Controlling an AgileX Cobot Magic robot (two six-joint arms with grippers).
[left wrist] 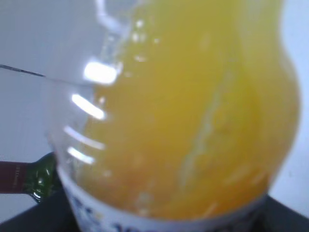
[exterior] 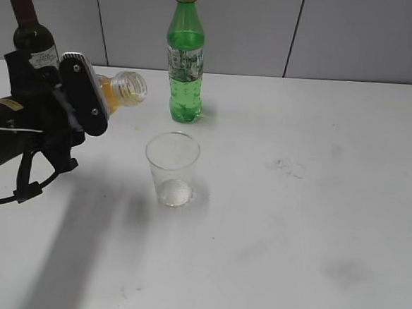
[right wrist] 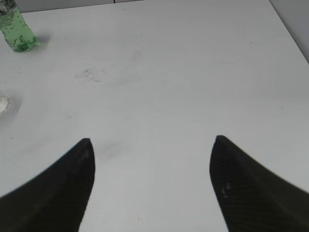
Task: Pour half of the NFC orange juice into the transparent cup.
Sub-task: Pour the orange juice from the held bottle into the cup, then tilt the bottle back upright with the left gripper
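My left gripper (exterior: 90, 97) is shut on the NFC orange juice bottle (exterior: 122, 88) and holds it tilted almost flat, its open neck pointing right, above and to the left of the transparent cup (exterior: 172, 168). The cup stands upright on the table and looks empty. In the left wrist view the orange juice (left wrist: 193, 121) fills the frame, with the label edge at the bottom. My right gripper (right wrist: 152, 145) is open and empty over bare table; it does not show in the exterior view.
A tall green soda bottle (exterior: 185, 57) stands behind the cup; it also shows in the right wrist view (right wrist: 17, 29). A dark wine bottle (exterior: 30, 32) stands at the back left behind my left arm. The white table (exterior: 315, 204) stretches to the right.
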